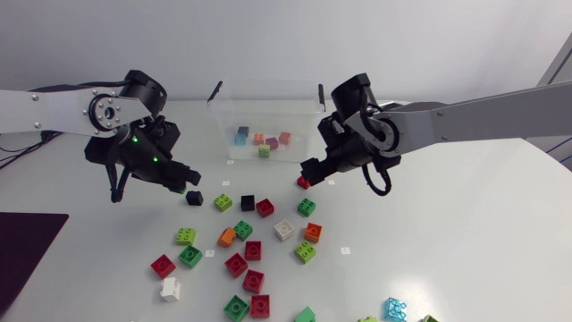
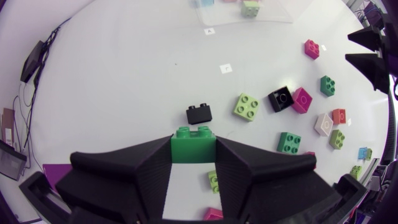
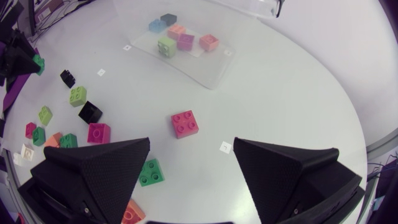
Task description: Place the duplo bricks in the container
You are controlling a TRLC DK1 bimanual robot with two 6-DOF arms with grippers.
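The left gripper (image 1: 181,183) is grasping a green brick (image 2: 193,147) between both fingers, over the left half of the table (image 1: 465,233). A black brick (image 2: 199,113) is lying just ahead of it. The right gripper (image 3: 191,146) is standing with fingers spread, holding nothing, and a red brick (image 3: 185,123) is lying just ahead of it. The clear container (image 1: 268,97) is sitting near the far edge, carrying several bricks. Other loose bricks are lying scattered from the middle toward the near edge.

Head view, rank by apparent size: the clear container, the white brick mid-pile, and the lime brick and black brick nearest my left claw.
1. clear container
2. white brick and lime brick: they look alike, so no ranking between them
3. black brick, smallest
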